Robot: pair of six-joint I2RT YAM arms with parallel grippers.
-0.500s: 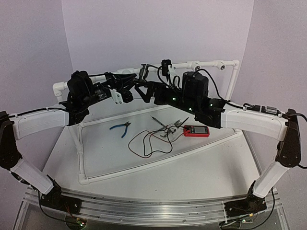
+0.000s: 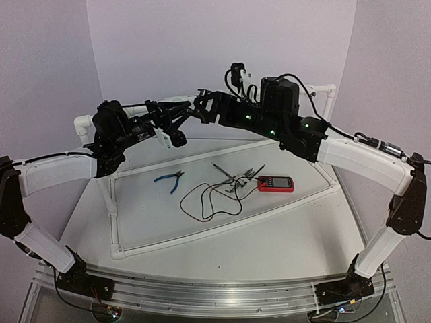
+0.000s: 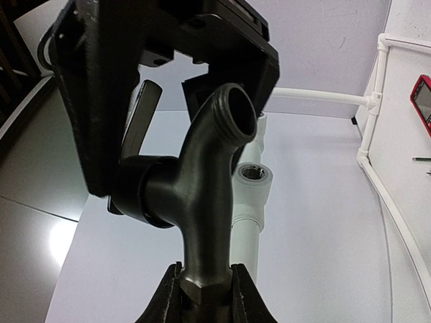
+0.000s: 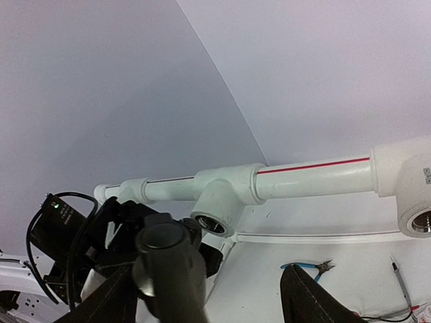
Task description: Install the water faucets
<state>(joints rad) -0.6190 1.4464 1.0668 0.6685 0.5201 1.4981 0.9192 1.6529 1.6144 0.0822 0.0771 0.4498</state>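
The water faucet (image 3: pixel 195 202), dark grey metal with a lever (image 3: pixel 140 118) and a threaded mouth, stands up from my left gripper (image 3: pixel 205 279), which is shut on its hexagonal base. In the top view the left gripper (image 2: pixel 188 112) holds the faucet (image 2: pixel 201 101) in the air in front of the rear white pipe. My right gripper (image 2: pixel 210 108) is open, its fingers either side of the faucet's upper part. In the right wrist view the faucet (image 4: pixel 168 266) sits between the spread fingers of the right gripper (image 4: pixel 209 286), nearer the left one. A white tee socket (image 4: pixel 214 219) opens just behind it and also shows in the left wrist view (image 3: pixel 254 176).
A white pipe frame (image 2: pixel 113 215) borders the table, with a second socket (image 4: pixel 417 219) along the rear pipe. Blue-handled pliers (image 2: pixel 170 179), a red multimeter (image 2: pixel 276 183), its leads (image 2: pixel 209 200) and probes (image 2: pixel 232 173) lie on the table.
My right arm has lifted, bringing its open gripper up around the faucet. The left gripper has kept hold of the faucet almost in place.
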